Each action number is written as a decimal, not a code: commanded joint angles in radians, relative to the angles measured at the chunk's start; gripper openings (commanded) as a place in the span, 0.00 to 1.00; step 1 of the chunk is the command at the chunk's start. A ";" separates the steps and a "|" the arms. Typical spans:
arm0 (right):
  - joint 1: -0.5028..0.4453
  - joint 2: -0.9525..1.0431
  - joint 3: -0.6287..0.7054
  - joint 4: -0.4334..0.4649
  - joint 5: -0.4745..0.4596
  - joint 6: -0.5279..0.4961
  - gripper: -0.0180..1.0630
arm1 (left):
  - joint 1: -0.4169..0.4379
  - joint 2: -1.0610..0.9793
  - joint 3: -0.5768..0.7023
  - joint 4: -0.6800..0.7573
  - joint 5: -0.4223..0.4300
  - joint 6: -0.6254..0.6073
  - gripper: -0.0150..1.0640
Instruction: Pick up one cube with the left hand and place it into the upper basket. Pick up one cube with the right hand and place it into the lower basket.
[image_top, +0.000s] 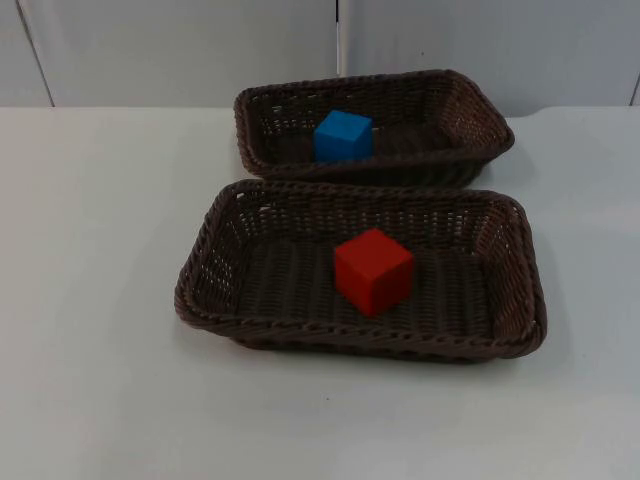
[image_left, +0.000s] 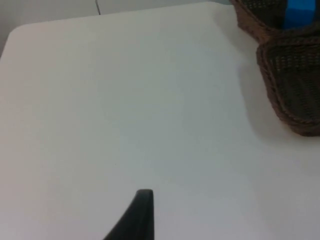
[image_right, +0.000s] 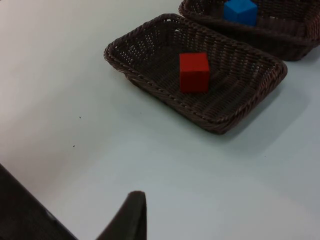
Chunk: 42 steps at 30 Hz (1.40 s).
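Two dark brown woven baskets sit close together on the white table (image_top: 90, 300), one behind the other, their long rims almost touching. The upper basket (image_top: 480, 110), next to the grey partition wall (image_top: 180, 50), holds a blue cube (image_top: 343, 136) resting on its floor left of centre. The lower basket (image_top: 215, 250) holds a red cube (image_top: 373, 271) standing near the middle of its floor, clear of every wall. The left gripper (image_left: 142, 212) hangs above bare table well to the side of the lower basket; how its fingers stand cannot be told. The right gripper (image_right: 131, 215) hangs over bare table well apart from the lower basket, looking toward both cubes; its fingers are open.
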 joint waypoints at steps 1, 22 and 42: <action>-0.005 -0.003 0.002 0.001 -0.005 -0.001 0.99 | 0.014 -0.005 0.005 -0.005 -0.011 0.001 0.99; -0.084 -0.003 0.002 0.001 -0.005 0.007 0.99 | 0.072 -0.005 0.005 -0.005 -0.011 0.001 0.99; -0.338 -0.003 0.002 0.001 -0.005 0.007 0.99 | 0.072 -0.005 0.005 -0.005 -0.011 0.001 0.99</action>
